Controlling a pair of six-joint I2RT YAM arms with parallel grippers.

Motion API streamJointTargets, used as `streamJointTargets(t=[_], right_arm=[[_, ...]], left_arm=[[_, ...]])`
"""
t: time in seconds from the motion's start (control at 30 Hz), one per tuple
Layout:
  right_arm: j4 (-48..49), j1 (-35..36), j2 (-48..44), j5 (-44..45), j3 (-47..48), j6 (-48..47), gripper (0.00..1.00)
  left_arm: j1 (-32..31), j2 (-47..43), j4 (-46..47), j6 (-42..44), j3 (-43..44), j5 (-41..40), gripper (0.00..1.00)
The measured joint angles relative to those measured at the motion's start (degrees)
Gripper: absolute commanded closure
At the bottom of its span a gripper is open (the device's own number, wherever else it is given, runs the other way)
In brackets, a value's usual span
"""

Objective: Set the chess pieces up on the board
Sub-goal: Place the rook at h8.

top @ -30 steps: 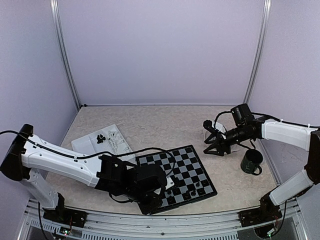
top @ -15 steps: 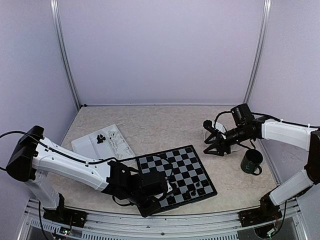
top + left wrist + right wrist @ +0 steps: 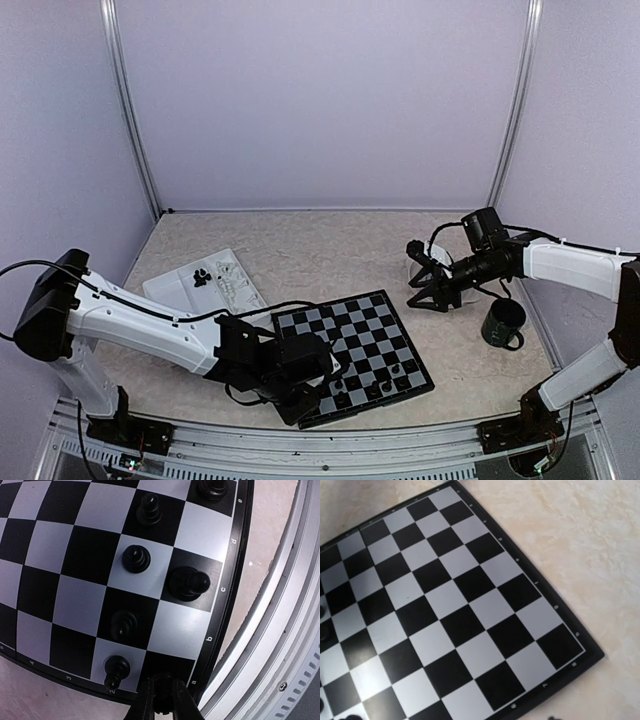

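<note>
Beige table, left gripper closed, hold unclear, at the board corner, chess pieces beyond.

Board: fills the view, near corner right down at the bottom edge.
Black pieces: six showing, upright, one per square, in the two files by the lettered rim.
Biggest piece: on the dark square beside "c".
Left gripper: fingertips pinched nearly together over the "a" corner, something dark between them.
Rail: silver, just off the board.
</note>
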Motion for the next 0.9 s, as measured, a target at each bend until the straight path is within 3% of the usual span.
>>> streamJointTargets(t=[0.17, 0.5, 0.67, 0.8, 0.9], right_arm=[[0.00, 0.00, 0.00, 0.09, 0.00, 0.00, 0.43], [0.00, 0.00, 0.00, 0.20, 0.00, 0.00, 0.43], [0.00, 0.00, 0.00, 0.20, 0.00, 0.00, 0.43], [-0.02, 0.00, 0.00, 0.20, 0.00, 0.00, 0.43], [-0.17, 0.00, 0.00, 0.20, 0.00, 0.00, 0.43]], left_arm=[[0.13, 0.20, 0.00, -0.02, 0.00, -0.07, 0.77], [0.13, 0.24, -1.22, -0.11, 0.46, 0.00, 0.73], [0.13, -0.44, -5.53, -0.04, 5.09, -1.03, 0.73], [1.20, -4.61, -8.55, 0.02, 8.17, -3.85, 0.66], [7.13, -12.57, -10.86, -1.11, 7.08, -6.78, 0.64]])
